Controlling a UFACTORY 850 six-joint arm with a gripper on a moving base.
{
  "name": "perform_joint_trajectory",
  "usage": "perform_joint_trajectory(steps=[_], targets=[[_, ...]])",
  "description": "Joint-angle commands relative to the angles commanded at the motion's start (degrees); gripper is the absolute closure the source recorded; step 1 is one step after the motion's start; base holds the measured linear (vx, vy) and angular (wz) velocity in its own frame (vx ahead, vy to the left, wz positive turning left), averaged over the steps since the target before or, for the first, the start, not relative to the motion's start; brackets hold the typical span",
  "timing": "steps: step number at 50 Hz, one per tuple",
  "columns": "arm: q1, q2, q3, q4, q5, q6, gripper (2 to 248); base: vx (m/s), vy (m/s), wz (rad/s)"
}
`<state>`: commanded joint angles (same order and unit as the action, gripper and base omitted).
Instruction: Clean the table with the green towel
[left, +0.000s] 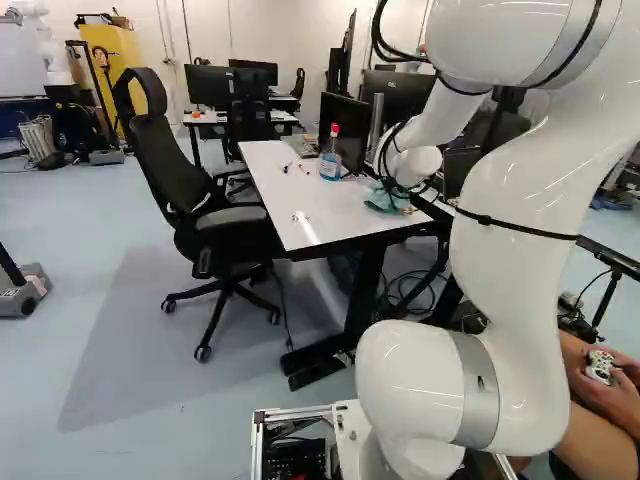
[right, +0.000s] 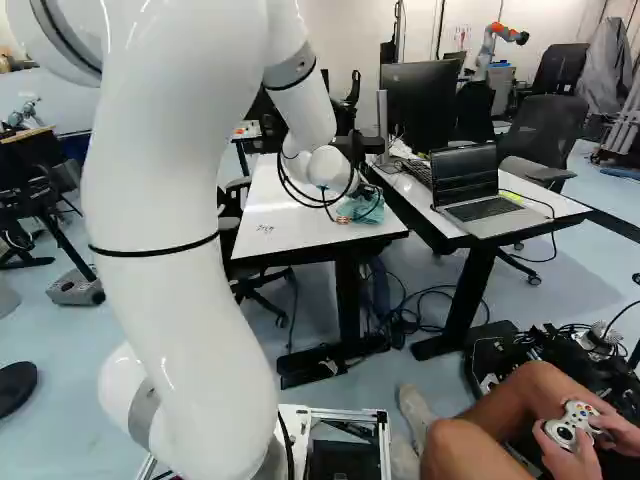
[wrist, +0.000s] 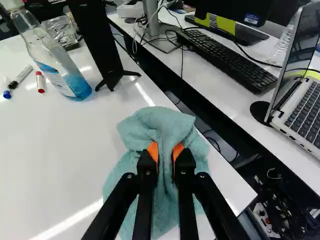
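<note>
A: Where do we see the towel (wrist: 165, 120)?
B: We find it on the white table (wrist: 60, 130), near the corner beside the gap. It is soft, blue-green cloth, bunched into a rounded hump at the top, with loose folds spreading below.
A: And our gripper (right: 366, 187)?
B: We have it pinching the towel: 2 black fingers press a raised ridge of cloth from 2 sides, their orange pads (wrist: 153, 150) against it.
A: What do we see around that?
B: The tabletop is smooth and glossy, with bright streaks of reflected light. On it we see a clear bottle (wrist: 65, 75) of blue liquid and 3 slim markers, the red marker (wrist: 40, 82), the black marker (wrist: 21, 76) and the blue marker. Across the gap we have a flat black keyboard (wrist: 225, 57) and an open laptop (wrist: 305, 105).
A: How does our arm (left: 520, 260) stand?
B: Its rounded, shiny white links rise from the base and bend over high up; the forearm slants down to the table, black cables looping beside the wrist.
</note>
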<state>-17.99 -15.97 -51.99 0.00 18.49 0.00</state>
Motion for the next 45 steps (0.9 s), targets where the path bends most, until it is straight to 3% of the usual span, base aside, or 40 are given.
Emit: perform_joint_trajectory(steps=[45], targets=[[4.3, 5.5, 0.0, 0.0, -6.7, 0.0, 199, 0.0, 0.0, 0.0]])
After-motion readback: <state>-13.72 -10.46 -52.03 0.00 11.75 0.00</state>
